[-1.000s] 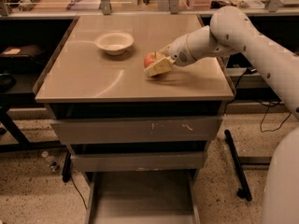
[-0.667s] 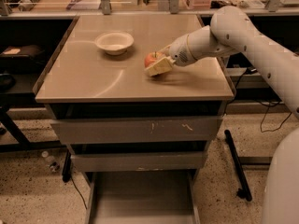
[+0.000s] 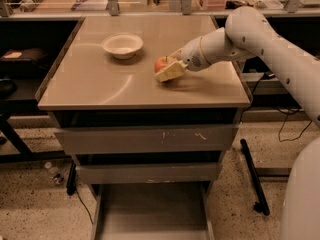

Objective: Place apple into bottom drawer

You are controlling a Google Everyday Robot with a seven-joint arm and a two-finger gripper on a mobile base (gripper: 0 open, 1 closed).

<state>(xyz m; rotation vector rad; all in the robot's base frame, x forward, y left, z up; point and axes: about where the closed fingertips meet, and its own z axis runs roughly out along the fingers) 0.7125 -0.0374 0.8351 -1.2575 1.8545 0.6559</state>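
The bench (image 3: 100, 89) fills the middle of the camera view. It is a grey cabinet with a flat top and three drawers under it. The white arm (image 3: 260, 34) comes in from the right side and bends down over the top. Its upper part and the base are cut off by the edge of the picture.

The scratched top drawer front (image 3: 145, 140) and the plain middle drawer front (image 3: 150, 173) are both closed. The bottom drawer (image 3: 150, 209) is pulled out toward the camera, I think so that something can be lowered straight into it. Its floor looks bare, but the near end runs out of the picture, so I cannot see all of it.

A cream bowl (image 3: 122, 45) stands on the left part of the top, well apart from the arm.

The gripper (image 3: 166, 67) lies low over the bench top, right of the middle, and is tilted to the side — probably to take a round thing from its flanks. The jaws stand on either side of the apple (image 3: 160, 62) and seem closed against it. The near one covers the lower part of the fruit and the far one is mostly hidden behind it.

The apple is therefore on the top, or just above it — the near jaw hides the place of contact. By my judgement the carrying down to the drawer is not yet begun.
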